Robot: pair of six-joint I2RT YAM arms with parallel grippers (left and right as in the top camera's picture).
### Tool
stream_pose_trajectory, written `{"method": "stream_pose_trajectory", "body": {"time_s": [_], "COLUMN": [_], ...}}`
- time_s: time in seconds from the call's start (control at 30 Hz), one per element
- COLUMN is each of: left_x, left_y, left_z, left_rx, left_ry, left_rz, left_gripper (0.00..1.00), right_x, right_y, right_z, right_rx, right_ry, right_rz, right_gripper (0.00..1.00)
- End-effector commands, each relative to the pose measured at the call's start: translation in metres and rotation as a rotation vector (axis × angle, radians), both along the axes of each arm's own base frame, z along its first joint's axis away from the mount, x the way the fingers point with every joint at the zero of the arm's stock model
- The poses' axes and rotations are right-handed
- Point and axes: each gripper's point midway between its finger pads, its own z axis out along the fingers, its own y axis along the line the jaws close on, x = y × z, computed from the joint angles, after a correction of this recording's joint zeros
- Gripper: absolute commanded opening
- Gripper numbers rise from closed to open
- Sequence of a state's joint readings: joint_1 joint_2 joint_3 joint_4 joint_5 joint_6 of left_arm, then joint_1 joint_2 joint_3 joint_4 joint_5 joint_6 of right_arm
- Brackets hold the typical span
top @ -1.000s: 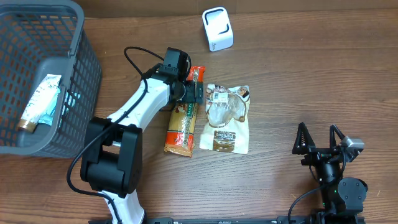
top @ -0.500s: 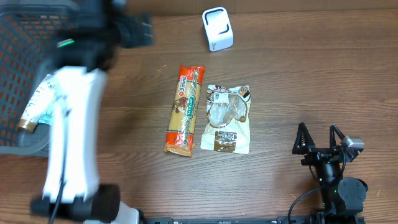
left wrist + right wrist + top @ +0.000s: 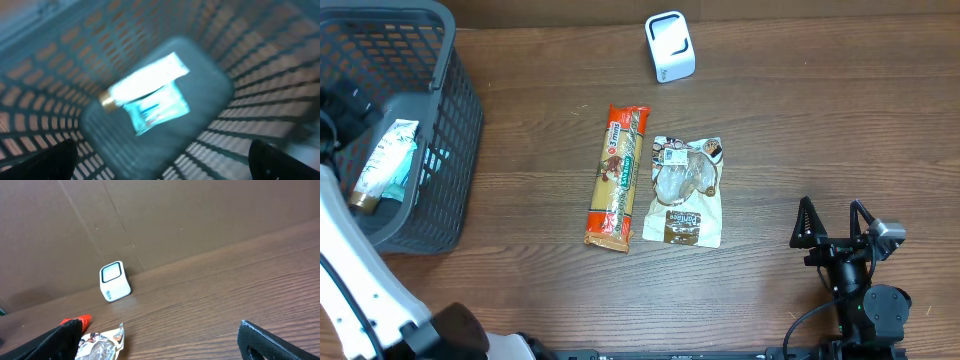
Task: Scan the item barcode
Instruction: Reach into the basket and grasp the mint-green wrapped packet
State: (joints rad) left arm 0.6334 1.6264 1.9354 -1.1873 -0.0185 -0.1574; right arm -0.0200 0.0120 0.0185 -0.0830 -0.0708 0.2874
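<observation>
The white barcode scanner stands upright at the far edge of the wooden table, its window facing the robot. On the near side of the scanner, and just to its left, a long orange packet lies flat, pointing lengthwise toward the scanner. A clear pouch lies beside the packet, directly on the scanner's near side. Well to the left of the scanner sits a grey mesh basket. A white-and-teal tube with a gold cap lies on its floor. The left gripper hangs over that basket, looking down at the tube, its jaws spread wide and holding nothing. The right gripper is well to the near right of the scanner, also fully spread and empty, with the scanner in its wrist view.
</observation>
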Motion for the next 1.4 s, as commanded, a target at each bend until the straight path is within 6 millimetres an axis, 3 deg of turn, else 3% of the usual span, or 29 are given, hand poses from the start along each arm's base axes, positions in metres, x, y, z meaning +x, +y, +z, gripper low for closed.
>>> {"method": "stream_pose_trajectory", "body": {"time_s": [0.0,0.07,0.23,0.5,0.67,0.77,1.07,1.37], "left_x": [-0.005,-0.004,0.01,0.035,0.049,0.055,0.067,0.058], "left_y": [0.002,0.003,0.011,0.031,0.024,0.026,0.036,0.039], "left_z": [-0.052,-0.082,-0.134,-0.197,-0.232,-0.244,-0.255,-0.303], "left_rx": [-0.122,-0.138,-0.062,-0.011,-0.051,-0.042,-0.007,-0.047], "left_ry": [0.047,0.075,0.1,0.136,0.181,0.193,0.174,0.276], "left_rz": [0.0,-0.007,-0.134,-0.222,-0.328,-0.356,-0.358,-0.345], "left_gripper": [1.0,1.0,0.99,1.0,1.0,1.0,1.0,1.0], "right_x": [0.0,0.0,0.0,0.0,0.0,0.0,0.0,0.0], "right_y": [-0.003,-0.003,-0.003,-0.003,-0.003,-0.003,-0.003,-0.003], "right_z": [-0.002,-0.002,-0.002,-0.002,-0.002,-0.002,-0.002,-0.002], "right_rx": [-0.001,-0.001,-0.001,-0.001,-0.001,-0.001,-0.001,-0.001], "right_ry": [-0.001,-0.001,-0.001,-0.001,-0.001,-0.001,-0.001,-0.001], "right_rz": [-0.014,-0.014,-0.014,-0.014,-0.014,-0.014,-0.014,-0.014], "right_gripper": [1.0,1.0,1.0,1.0,1.0,1.0,1.0,1.0]}}
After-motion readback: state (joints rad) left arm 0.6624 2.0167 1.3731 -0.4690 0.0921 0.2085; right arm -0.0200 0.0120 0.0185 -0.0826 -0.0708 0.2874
